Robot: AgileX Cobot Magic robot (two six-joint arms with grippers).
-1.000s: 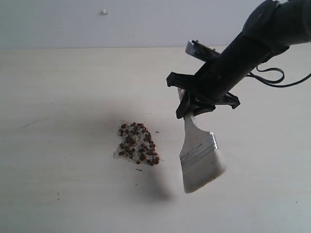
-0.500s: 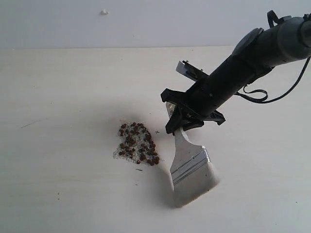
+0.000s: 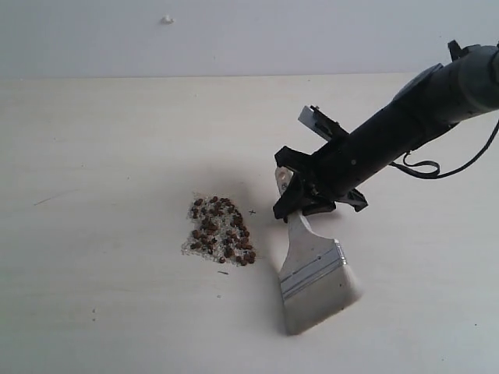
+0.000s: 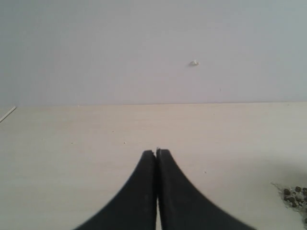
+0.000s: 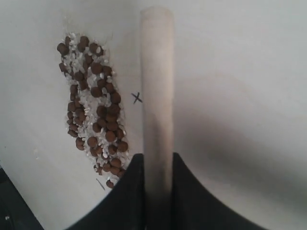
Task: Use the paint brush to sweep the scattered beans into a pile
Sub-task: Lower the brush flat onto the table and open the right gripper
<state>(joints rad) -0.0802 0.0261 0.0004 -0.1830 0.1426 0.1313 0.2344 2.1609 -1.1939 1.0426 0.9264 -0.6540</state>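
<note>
The reddish-brown beans (image 3: 221, 230) lie with white grains in one dense pile on the pale table (image 3: 101, 156), left of the brush. My right gripper (image 3: 300, 199) is shut on the wooden handle of the paint brush (image 3: 312, 269). Its silver ferrule and off-white bristles point toward the near table edge, low over the surface, and I cannot tell if they touch it. In the right wrist view the handle (image 5: 156, 72) runs out between the right gripper's (image 5: 158, 160) jaws, and the beans (image 5: 96, 105) lie beside it. My left gripper (image 4: 157, 152) is shut and empty, with the beans' edge (image 4: 293, 195) far off to one side.
A small pen cross (image 3: 252, 211) is marked on the table between pile and handle. A white speck (image 3: 166, 19) sticks to the back wall. A black cable (image 3: 425, 167) loops under the right arm.
The right arm has dropped lower and brought the brush down and slightly left, closer to the table. The pile and the left gripper have not moved.
</note>
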